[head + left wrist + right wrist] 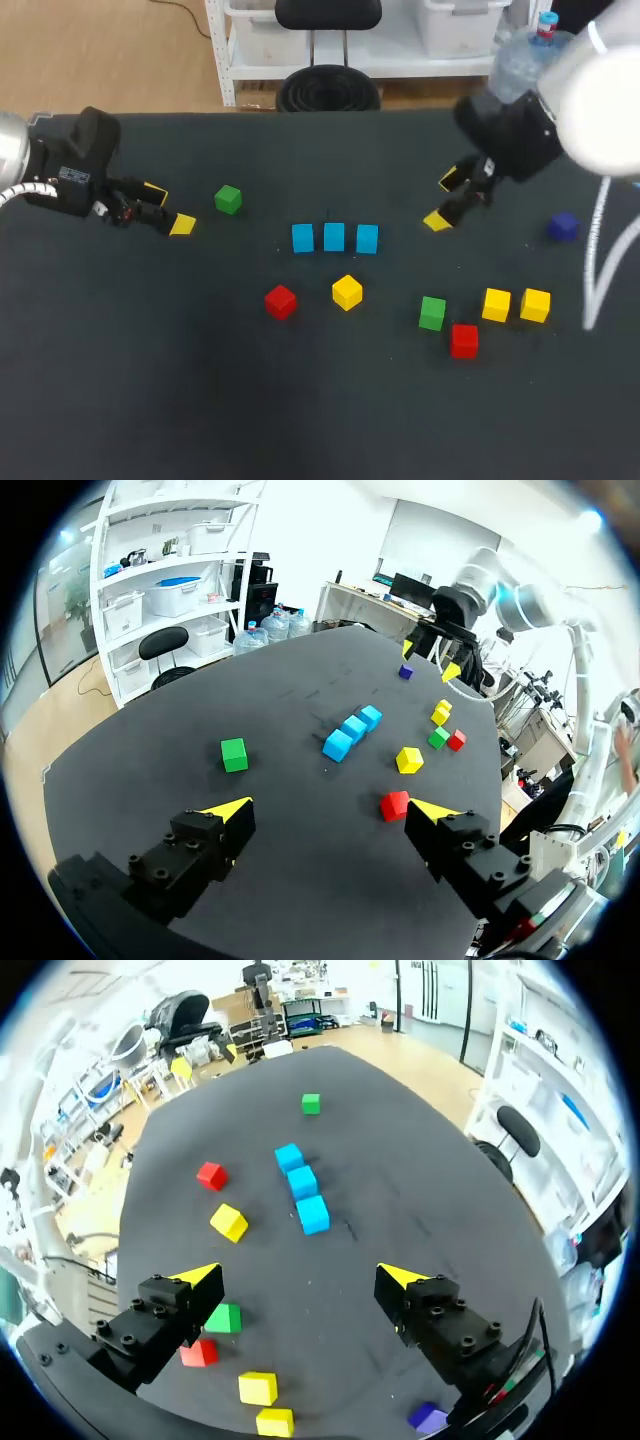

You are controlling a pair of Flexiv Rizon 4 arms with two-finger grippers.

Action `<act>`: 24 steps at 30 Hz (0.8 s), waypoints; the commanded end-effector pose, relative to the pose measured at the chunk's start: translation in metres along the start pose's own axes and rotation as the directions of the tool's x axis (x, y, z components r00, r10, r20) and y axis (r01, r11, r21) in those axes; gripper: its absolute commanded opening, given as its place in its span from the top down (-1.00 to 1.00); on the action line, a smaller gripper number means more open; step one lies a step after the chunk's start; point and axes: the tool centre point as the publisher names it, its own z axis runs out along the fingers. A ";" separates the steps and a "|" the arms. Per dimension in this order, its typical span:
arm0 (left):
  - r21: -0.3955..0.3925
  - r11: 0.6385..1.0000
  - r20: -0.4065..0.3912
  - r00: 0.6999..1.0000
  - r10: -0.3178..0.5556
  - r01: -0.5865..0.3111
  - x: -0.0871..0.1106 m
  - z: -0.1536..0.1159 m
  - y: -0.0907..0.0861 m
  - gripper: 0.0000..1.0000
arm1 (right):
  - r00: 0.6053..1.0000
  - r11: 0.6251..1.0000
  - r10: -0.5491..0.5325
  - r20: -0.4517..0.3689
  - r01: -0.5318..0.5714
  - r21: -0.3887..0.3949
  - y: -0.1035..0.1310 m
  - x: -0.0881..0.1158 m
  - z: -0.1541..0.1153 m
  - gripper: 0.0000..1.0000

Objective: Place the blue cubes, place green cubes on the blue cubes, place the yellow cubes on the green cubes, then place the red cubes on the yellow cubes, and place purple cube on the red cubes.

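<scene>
Presently, on the dark table (200, 400): three blue cubes (334, 237) in a level row at centre frame, close-set with narrow gaps between them, nothing on top; far green cube (228, 199) alone at upper left, just beside the left gripper (168, 208); near green cube (432, 312) at lower right of centre, the right red cube (464, 340) just below it and the yellow pair (515, 305) side by side to its right; lone yellow cube (347, 292) and left red cube (281, 301) below the blue row; purple cube (563, 227) apart at the right edge; left gripper raised over the table at left, fingers spread and empty; right gripper (444, 200) at upper right of centre, fingers likewise parted, nothing between them. Handling, by judgement: all cubes appear small, rigid and light, flat-faced with matte sides, unlikely to slip or crush; each is best taken from above on two opposite side faces, fingers centred so the cube hangs square; being light, a cube will skid if a fingertip brushes it before closing; the tight blue row leaves little room beside it, so a green cube should be set down squarely and let go gently.
</scene>
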 end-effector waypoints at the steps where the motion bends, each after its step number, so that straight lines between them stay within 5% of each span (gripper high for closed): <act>1: 0.000 1.000 0.005 1.000 0.002 -0.002 0.001 0.000 0.000 -1.00 | 1.000 0.988 -0.004 0.011 0.002 0.152 0.004 0.010 -0.013 -1.00; 24: 0.000 1.000 0.005 1.000 0.002 -0.002 0.001 0.000 0.000 -1.00 | 0.997 0.984 0.054 0.050 -0.062 0.166 0.001 0.019 -0.024 -1.00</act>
